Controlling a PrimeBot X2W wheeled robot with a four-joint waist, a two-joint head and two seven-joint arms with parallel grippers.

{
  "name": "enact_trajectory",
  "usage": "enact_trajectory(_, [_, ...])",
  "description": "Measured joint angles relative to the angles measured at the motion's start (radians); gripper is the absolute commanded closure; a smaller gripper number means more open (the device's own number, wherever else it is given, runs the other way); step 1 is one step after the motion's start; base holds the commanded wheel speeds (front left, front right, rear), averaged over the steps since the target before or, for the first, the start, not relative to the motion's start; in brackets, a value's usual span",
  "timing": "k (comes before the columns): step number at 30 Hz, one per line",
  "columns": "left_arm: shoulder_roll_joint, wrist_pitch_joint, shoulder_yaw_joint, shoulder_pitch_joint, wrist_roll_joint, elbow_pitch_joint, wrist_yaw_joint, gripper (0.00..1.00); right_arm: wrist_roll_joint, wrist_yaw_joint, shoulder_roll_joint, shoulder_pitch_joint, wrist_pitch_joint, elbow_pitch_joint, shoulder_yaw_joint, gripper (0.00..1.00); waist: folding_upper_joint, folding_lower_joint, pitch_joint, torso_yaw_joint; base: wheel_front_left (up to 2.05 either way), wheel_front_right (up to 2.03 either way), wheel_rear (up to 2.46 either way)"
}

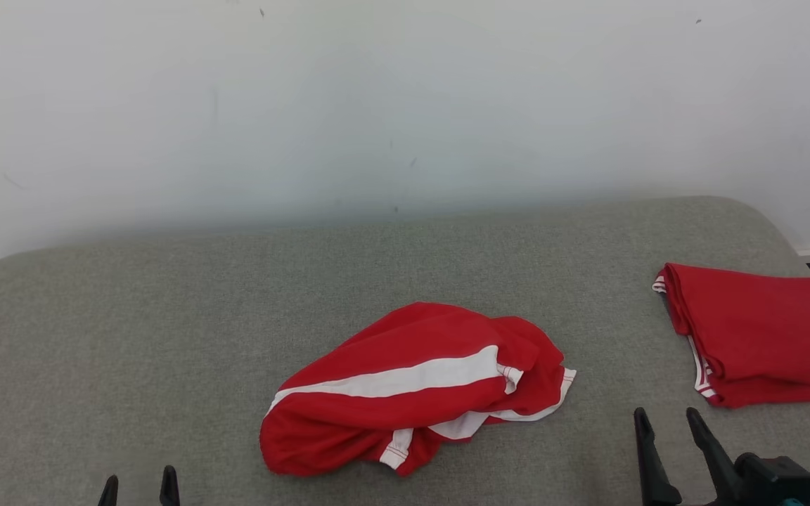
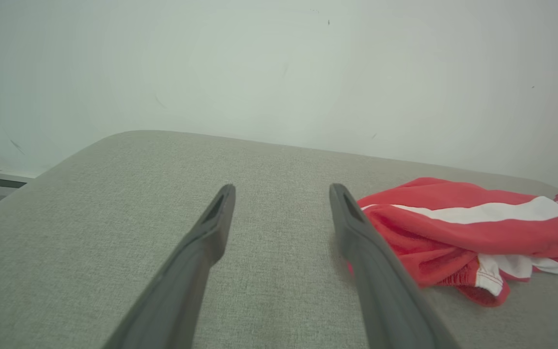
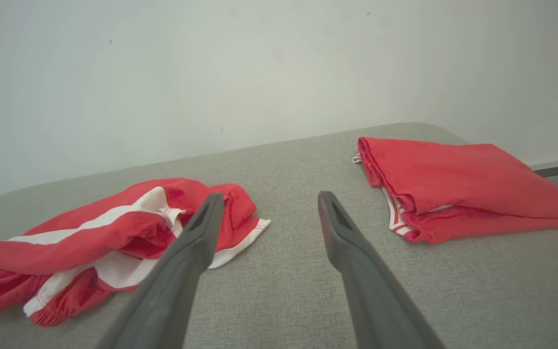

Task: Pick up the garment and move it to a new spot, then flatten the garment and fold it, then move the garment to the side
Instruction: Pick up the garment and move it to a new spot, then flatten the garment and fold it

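Layers are your hazard: the garment (image 1: 412, 390) lies crumpled at the middle of the surface (image 1: 166, 316) between your left hand (image 1: 139, 481) and right hand (image 1: 666, 416), both open and empty, so a shallow pinch may lift one fold and drag the rest.

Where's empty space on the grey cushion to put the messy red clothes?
The grey fabric surface is bare left of the crumpled red-and-white garment and behind it toward the white wall. The right side, by the folded red garment, is crowded.

Red, white-striped garment (image 1: 405, 414) lies crumpled on the grey surface (image 1: 166, 316).
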Motion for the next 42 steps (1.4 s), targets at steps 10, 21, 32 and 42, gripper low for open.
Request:
enact_trajectory(10, [-0.031, 0.000, 0.094, 0.049, 0.059, -0.006, -0.094, 0.00, 0.000, 0.000, 0.001, 0.005, 0.021, 0.001, 0.052, 0.00, 0.0000, 0.0000, -0.005, 0.026, 0.00, 0.00, 0.00])
enact_trajectory(21, [-0.064, 0.000, 0.085, 0.057, 0.104, 0.027, -0.119, 0.00, 0.003, 0.000, 0.000, 0.014, 0.023, -0.002, 0.056, 0.00, 0.0000, 0.0000, -0.002, 0.029, 0.00, 0.00, 0.00])
enact_trajectory(32, [-0.071, 0.000, 0.076, 0.054, 0.117, 0.041, -0.125, 0.00, 0.009, 0.000, 0.000, 0.011, 0.020, 0.008, 0.060, 0.00, 0.0001, 0.0000, -0.001, 0.023, 0.00, 0.00, 0.00])
enact_trajectory(42, [-0.079, 0.028, 0.017, 0.040, 0.108, 0.034, -0.138, 0.00, 0.008, 0.000, 0.000, 0.009, 0.019, -0.002, 0.053, 0.00, 0.0000, 0.0001, 0.010, 0.025, 0.00, 0.00, 0.00])
